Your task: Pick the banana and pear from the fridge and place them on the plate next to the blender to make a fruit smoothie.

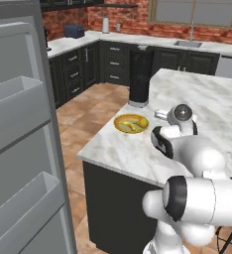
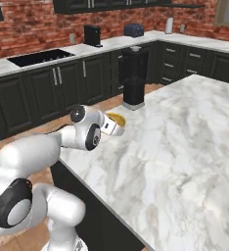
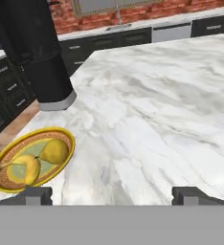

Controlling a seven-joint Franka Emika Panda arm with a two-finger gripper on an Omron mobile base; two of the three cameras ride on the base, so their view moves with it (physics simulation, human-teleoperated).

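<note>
The banana (image 3: pixel 27 168) and pear (image 3: pixel 55 150) lie touching on the plate (image 3: pixel 61 165), near the blender (image 3: pixel 35 52). The gripper (image 3: pixel 112 194) hangs wide open, empty.

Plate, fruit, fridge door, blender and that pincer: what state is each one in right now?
plate: on the marble counter, holding both fruits.
banana: lying on the plate.
pear: lying on the plate, touching the banana.
fridge: door open, shelves bare.
blender: upright beside the plate.
pincer: open, holding nothing.
</note>
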